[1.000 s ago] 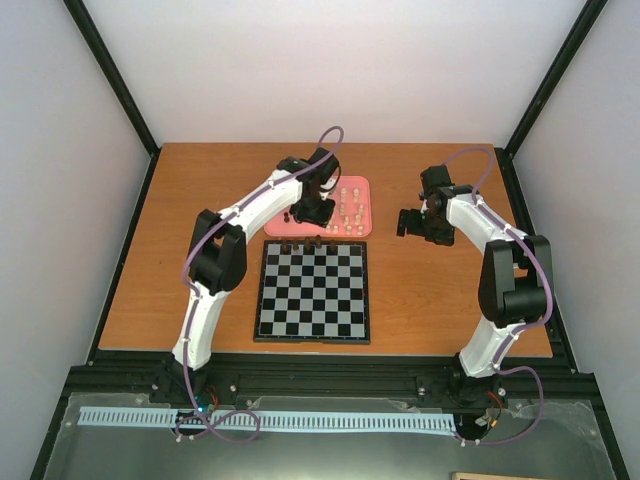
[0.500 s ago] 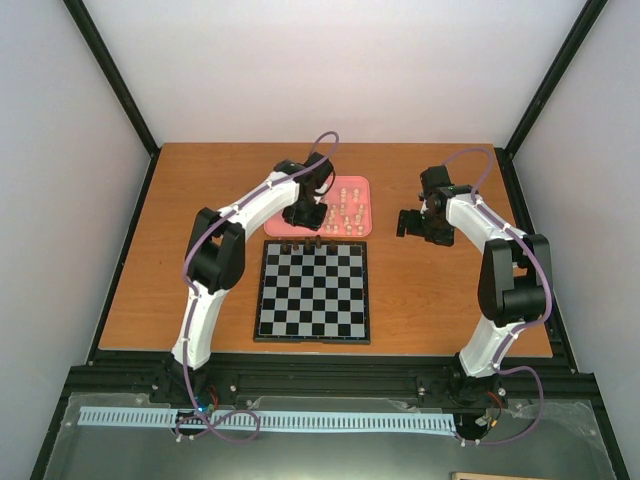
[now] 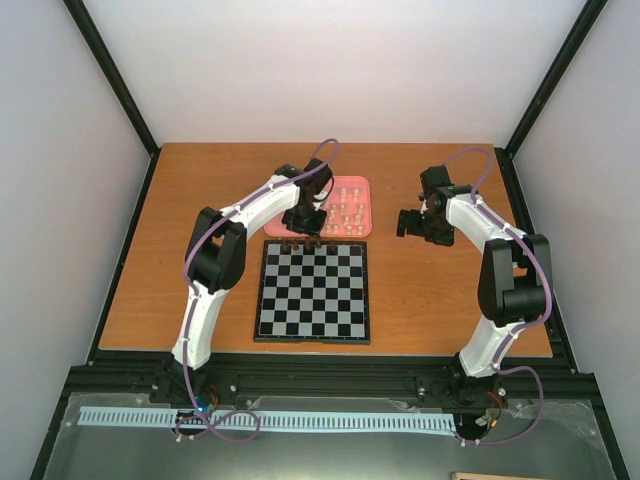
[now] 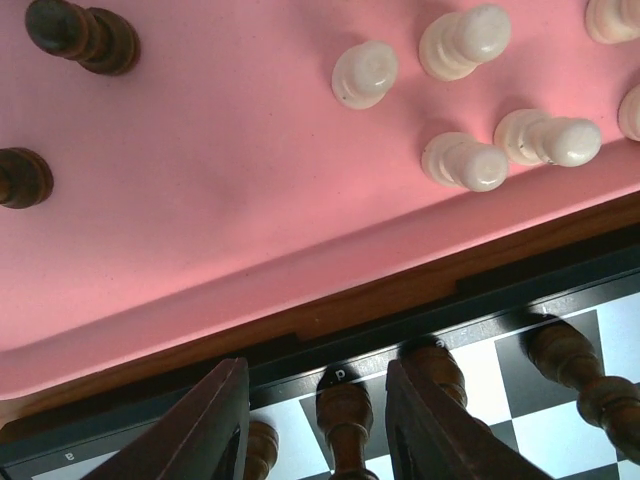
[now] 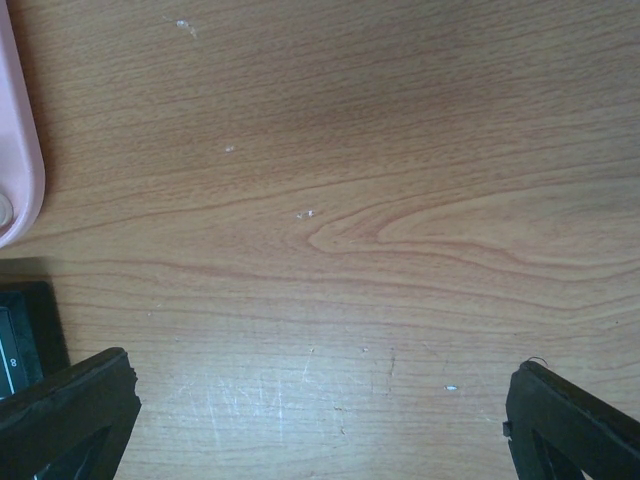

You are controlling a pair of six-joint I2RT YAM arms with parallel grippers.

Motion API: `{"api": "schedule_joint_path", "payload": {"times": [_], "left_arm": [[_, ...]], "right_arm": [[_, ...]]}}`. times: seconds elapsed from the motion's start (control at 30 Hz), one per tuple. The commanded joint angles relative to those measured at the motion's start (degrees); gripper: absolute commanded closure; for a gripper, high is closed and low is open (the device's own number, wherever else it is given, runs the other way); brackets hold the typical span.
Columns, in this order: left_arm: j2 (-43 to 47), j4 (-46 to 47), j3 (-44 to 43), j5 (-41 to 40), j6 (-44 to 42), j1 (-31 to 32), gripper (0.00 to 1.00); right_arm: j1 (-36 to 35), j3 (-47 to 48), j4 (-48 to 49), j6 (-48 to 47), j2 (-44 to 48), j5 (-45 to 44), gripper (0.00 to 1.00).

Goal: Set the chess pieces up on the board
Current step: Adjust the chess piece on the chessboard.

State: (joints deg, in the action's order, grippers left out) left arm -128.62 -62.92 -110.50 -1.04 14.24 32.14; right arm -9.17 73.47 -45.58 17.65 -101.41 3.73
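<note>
Chess pieces (image 4: 462,163) were seen on the pink tray (image 4: 250,220) and along the board (image 4: 485,370) edge; one dark piece (image 4: 340,415) was flanked, untouched, by the spread left gripper (image 4: 316,365). The right gripper (image 5: 322,360) was spread over the table (image 5: 350,200).

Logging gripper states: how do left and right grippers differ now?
Jaws: left gripper narrowly apart around a dark piece on the board; right gripper wide, only table between. Place: left gripper over the board's far edge; right gripper beside the pink tray. Both clamp nothing visibly.

Bright, diffuse, even light; soft shadows beside the chess pieces (image 4: 365,73); close foreground slightly blurred
</note>
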Motion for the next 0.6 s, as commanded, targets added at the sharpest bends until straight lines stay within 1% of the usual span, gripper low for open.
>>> {"api": "schedule_joint_path", "payload": {"times": [0.0,0.27,0.57], "left_arm": [[0.17,0.16,-1.70,1.11,-1.20,0.03,0.59],[-0.54,0.16,-2.16,2.09,-1.45,-0.06,0.59],[0.34,0.64,0.22,2.91,-1.50,0.02,0.59]], "right_arm": [[-0.50,0.61,0.06,0.11,-0.30,0.06,0.00],[-0.50,0.62,0.06,0.22,-0.48,-0.02,0.00],[-0.50,0.57,0.23,0.16,-0.81,0.16,0.00]]}}
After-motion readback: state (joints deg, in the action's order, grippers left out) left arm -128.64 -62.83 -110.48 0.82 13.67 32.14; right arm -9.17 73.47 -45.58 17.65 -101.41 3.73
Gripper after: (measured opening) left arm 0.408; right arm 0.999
